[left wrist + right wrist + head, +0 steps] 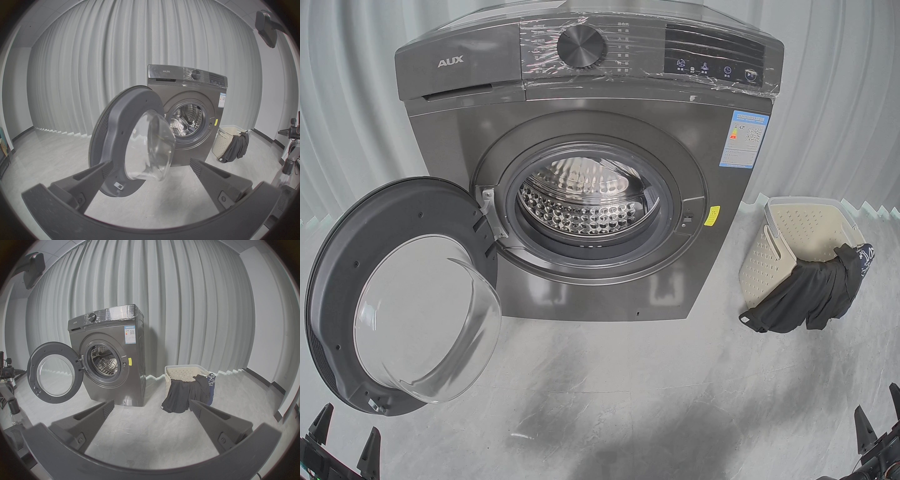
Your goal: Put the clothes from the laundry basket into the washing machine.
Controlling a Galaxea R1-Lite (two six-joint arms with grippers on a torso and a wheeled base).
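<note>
Zero clothes loaded, first pick in hand: with left gripper (350,422) and right gripper (876,403) both splayed open and empty, calls for reaching forward to the black garment (806,294) draped over the laundry basket (762,262) rim, ahead-right of the right gripper.

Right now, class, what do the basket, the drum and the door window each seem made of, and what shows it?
Basket: probably moulded plastic, matt cream; its walls are pierced with neat rows of small holes.
Drum: looks like polished steel; bright reflections, embossed bumps and holes.
Door window: clear glass or plastic, I cannot tell which; see-through, domed, with glints along its edge.
</note>
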